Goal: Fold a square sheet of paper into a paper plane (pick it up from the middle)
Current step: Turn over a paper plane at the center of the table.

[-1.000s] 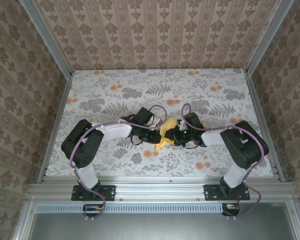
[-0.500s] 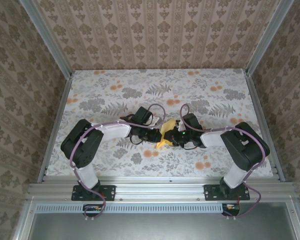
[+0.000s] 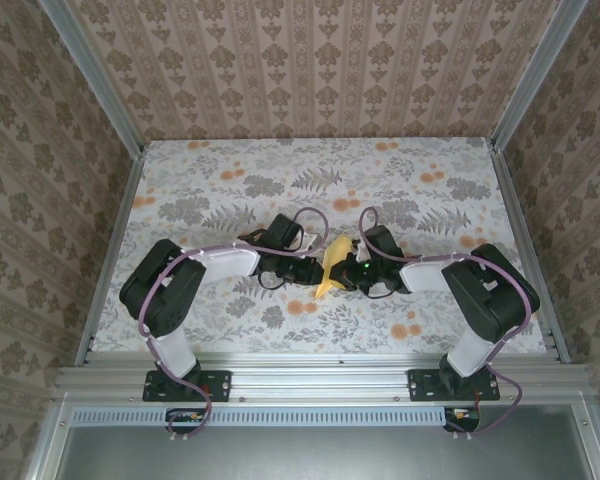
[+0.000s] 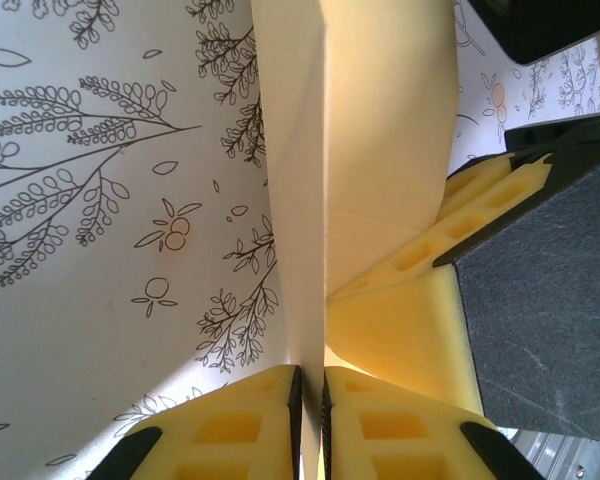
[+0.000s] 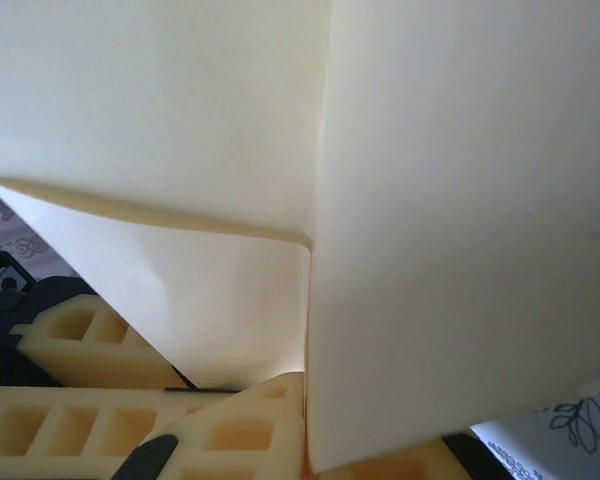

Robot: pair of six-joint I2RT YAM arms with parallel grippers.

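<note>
Top external, floral cloth [image 3: 230, 180] around paper plane [image 3: 329, 268]

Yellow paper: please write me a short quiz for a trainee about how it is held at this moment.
1. In the left wrist view, what sits between the left arm's jaws? A. the yellow paper B. a cable C. nothing
2. True or false: the yellow paper lies flat and unfolded on the tablecloth.
3. In the top view, how many arms meet at the yellow paper?
Key: 1 A; 2 false; 3 two, the left arm and the right arm.
</note>
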